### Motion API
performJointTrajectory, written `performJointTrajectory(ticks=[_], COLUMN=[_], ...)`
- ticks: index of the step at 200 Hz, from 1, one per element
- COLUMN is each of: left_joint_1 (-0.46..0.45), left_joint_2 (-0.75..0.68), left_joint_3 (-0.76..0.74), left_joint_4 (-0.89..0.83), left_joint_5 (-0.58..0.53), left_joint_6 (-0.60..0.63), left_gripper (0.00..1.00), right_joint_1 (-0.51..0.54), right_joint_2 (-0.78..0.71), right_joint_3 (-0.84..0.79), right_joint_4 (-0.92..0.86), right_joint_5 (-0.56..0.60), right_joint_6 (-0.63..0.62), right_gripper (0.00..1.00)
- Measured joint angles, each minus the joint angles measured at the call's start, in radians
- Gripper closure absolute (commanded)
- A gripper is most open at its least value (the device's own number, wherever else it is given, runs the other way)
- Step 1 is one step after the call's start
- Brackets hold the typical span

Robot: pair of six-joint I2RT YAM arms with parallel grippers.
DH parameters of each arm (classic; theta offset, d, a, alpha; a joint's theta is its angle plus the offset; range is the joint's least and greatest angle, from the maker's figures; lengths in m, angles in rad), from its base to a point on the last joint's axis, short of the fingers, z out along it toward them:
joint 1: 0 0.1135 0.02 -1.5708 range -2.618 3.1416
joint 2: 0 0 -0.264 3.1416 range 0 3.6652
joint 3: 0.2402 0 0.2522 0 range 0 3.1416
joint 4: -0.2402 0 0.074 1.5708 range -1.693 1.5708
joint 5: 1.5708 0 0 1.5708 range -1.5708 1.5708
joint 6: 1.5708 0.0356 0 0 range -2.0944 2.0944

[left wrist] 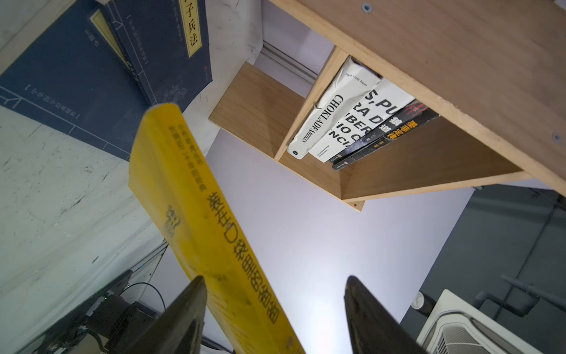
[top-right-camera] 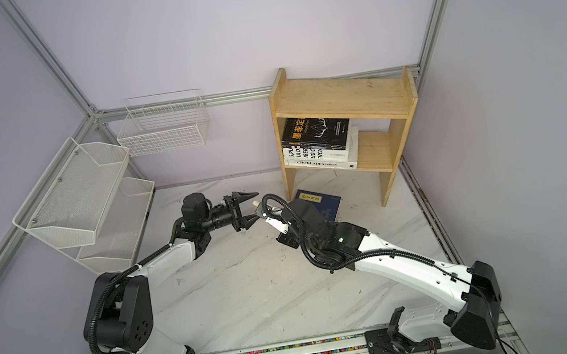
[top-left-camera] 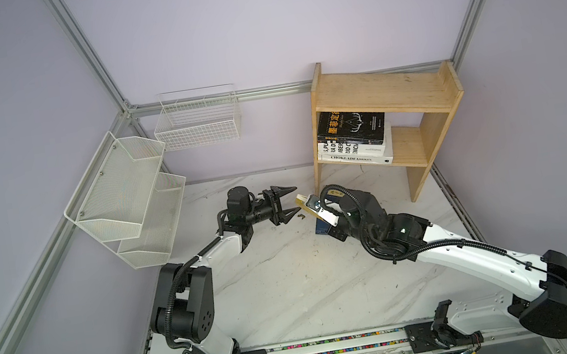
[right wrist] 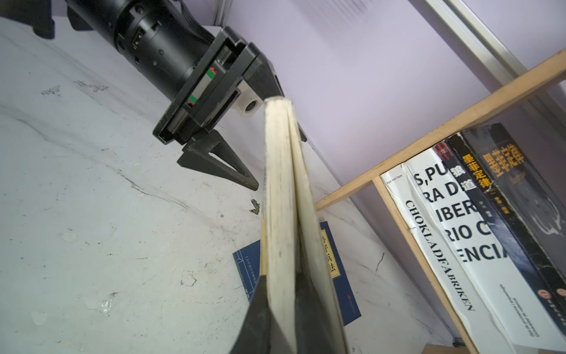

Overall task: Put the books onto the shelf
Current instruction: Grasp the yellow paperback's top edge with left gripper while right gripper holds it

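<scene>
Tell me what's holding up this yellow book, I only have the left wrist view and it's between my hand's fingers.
Observer: The right hand is shut on the yellow book, gripping it at the page edge.
Operator: Anything up on the top board?
Observer: In both top views the top board of the shelf is bare.
Operator: What's off to my left?
Observer: A white mesh rack hangs there, with a white wire basket near it.

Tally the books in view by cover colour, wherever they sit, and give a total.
White books: 2, on the shelf
Black books: 2, on the shelf
Navy books: 2, on the table
Yellow book: 1, held up
Total: 7
</scene>
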Motion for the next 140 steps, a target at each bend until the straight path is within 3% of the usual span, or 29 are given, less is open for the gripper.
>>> performJointTrajectory(ticks=[41,105,125,140], left_joint_1=[0.000,0.000,0.000,0.000], left_joint_2=[0.017,0.053,0.063,0.071], left_joint_3=[0.009,0.064,0.067,0.067], left_joint_4=[0.004,-0.011,-0.018,-0.014], left_joint_5=[0.024,0.022,0.025,0.027], left_joint_6=[0.005,0.031,0.020,0.014], left_gripper=[0.49,0.90,0.99,1.00], right_joint_1=[0.008,0.009,0.009,0.011], right_joint_2=[0.000,0.014,0.015,0.015], right_joint_3=[-0.014,-0.037,-0.055,-0.068], right_joint_4=[0.086,0.138,0.154,0.166], right_joint_5=[0.050,0.101,0.114,0.120], right_joint_6=[-0.097,-0.185,-0.201,-0.201], right_gripper=[0.97,0.90,0.87,0.87])
